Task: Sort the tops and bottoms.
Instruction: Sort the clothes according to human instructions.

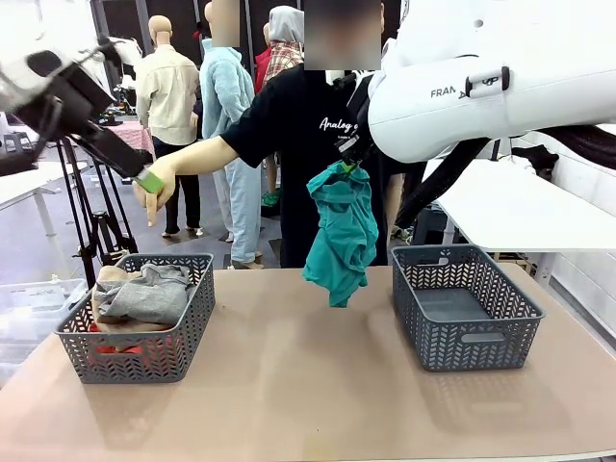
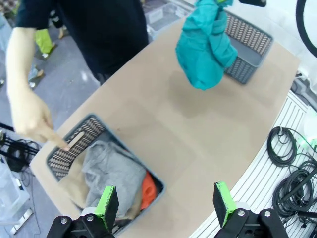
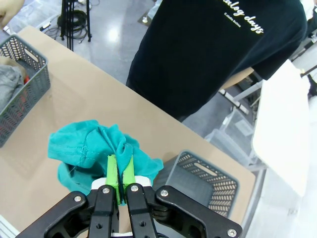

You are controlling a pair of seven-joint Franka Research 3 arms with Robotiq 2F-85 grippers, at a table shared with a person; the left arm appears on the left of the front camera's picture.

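Note:
A teal top (image 1: 342, 236) hangs bunched above the table's middle, with my right gripper (image 1: 348, 166) shut on its upper edge. In the right wrist view the green pads (image 3: 111, 171) pinch the teal cloth (image 3: 81, 148). The left basket (image 1: 188, 332) holds a grey top (image 1: 144, 296) over a tan one (image 1: 113, 277) and an orange-red one (image 1: 120, 348). High over that basket my left gripper (image 2: 165, 203) stands open with nothing between its fingers, and the grey top (image 2: 111, 171) lies below it. The only bottoms in view are on the figures behind the table.
The grey basket (image 1: 467, 308) at the right holds nothing. A person in a black T-shirt stands at the far side; their hand (image 1: 154, 197) points down at the left basket, close beside my left gripper (image 1: 146, 183). Cables (image 2: 292, 163) lie beyond the table's edge.

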